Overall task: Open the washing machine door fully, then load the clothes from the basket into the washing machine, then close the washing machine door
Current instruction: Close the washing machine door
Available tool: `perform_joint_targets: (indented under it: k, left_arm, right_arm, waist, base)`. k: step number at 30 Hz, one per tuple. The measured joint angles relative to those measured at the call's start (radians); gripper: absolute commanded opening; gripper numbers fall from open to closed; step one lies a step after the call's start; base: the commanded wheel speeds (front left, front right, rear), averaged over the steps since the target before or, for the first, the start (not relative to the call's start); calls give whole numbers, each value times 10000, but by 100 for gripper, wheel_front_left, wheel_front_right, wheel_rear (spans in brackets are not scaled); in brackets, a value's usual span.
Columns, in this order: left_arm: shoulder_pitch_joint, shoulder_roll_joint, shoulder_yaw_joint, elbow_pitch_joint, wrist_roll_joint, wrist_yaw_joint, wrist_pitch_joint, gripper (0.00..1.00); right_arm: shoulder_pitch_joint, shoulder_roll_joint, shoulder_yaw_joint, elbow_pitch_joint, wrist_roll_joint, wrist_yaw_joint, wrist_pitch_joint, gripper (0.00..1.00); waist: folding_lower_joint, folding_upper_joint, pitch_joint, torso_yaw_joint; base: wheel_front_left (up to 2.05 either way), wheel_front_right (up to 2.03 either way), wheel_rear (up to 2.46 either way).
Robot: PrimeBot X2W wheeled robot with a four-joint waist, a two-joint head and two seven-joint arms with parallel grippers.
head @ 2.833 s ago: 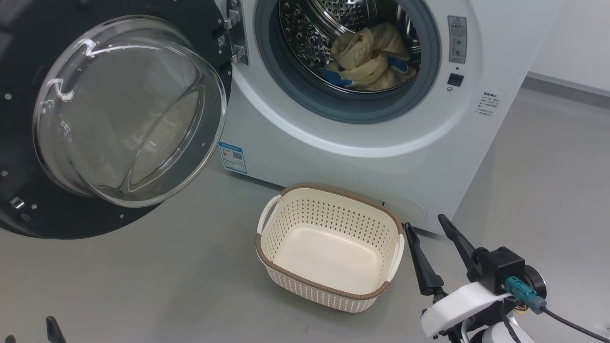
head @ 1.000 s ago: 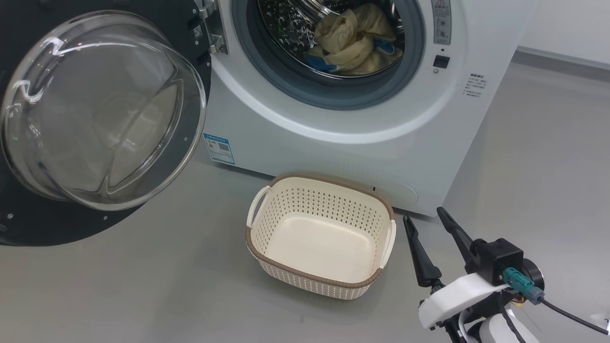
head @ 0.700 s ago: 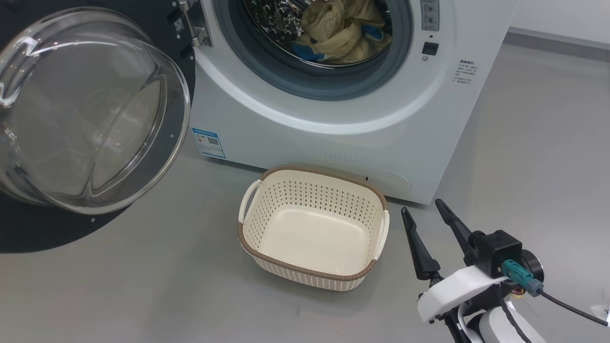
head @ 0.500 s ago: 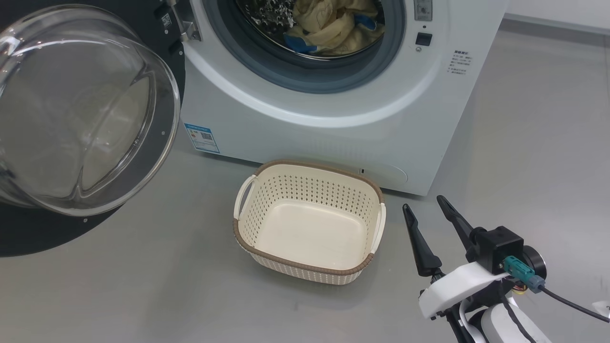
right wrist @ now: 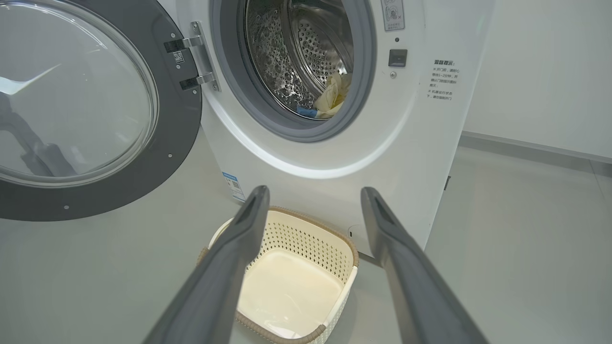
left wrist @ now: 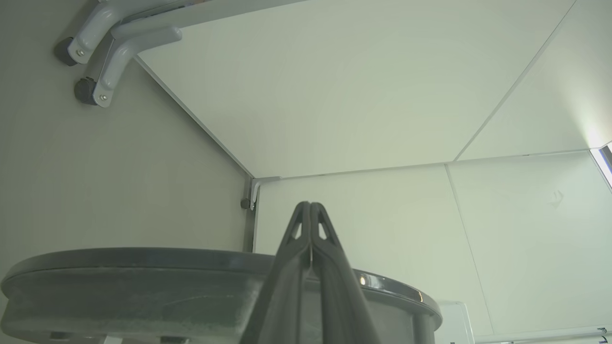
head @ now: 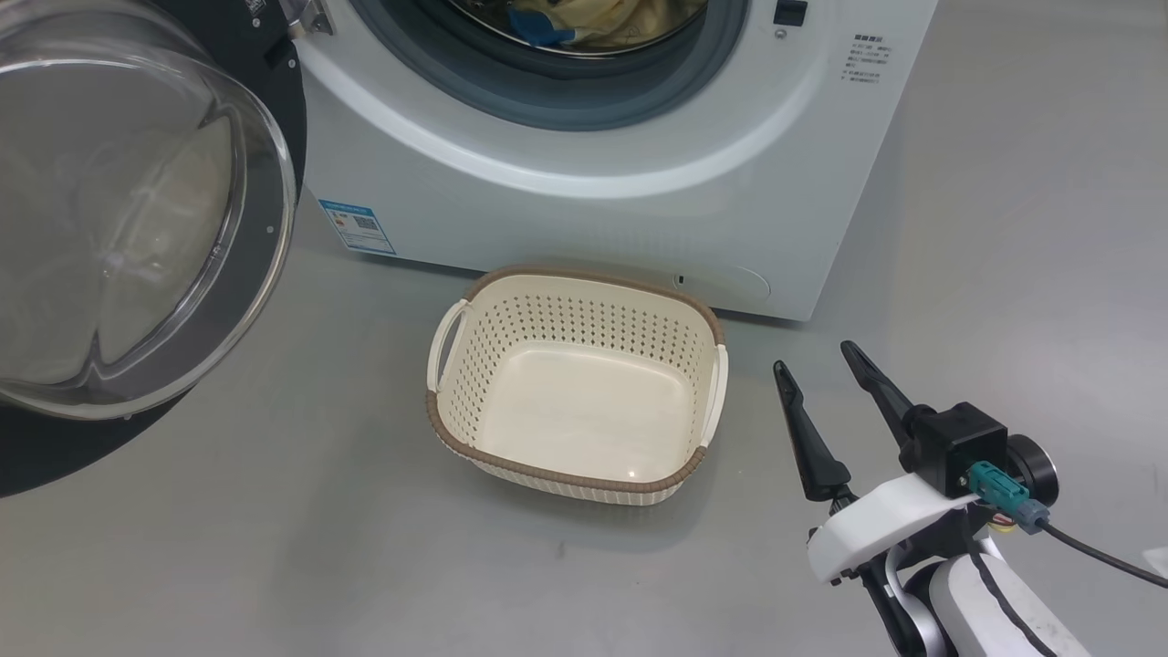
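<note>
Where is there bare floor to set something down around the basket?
Free: floor in front of the basket, between the washing machine door and the right tool; also floor right of the washing machine. Crowded: the narrow strip between basket and machine, and beneath the door.

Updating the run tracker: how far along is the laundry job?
Done: the round black-rimmed glass door stands wide open, the cream perforated plastic basket is empty, and the pale yellow and blue clothes lie in the steel drum of the big white washing machine. In hand: nothing; the right gripper is open beside the basket, the left gripper shut. Left: closing the door.
</note>
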Motion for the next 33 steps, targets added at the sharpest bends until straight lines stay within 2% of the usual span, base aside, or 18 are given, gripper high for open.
perform_joint_targets:
  k: [15, 22, 33]
  left_arm:
    - [-541, 537, 54, 928, 186, -330, -704, 0]
    - [-557, 788, -10, 1375, 637, -433, -1012, 0]
    - [-672, 947, -594, 1977, 752, -529, -619, 0]
  right_arm:
    - [-242, -77, 40, -130, -155, -86, 251, 100]
    - [-316, -84, 29, -167, -157, -90, 293, 100]
    - [-309, -134, -58, -174, -153, -94, 339, 100]
  waist:
    - [0, 0, 630, -403]
    - [0, 0, 772, -649]
    - [0, 0, 827, -684]
  base:
    - [0, 0, 0]
    - [0, 0, 0]
    - [0, 0, 0]
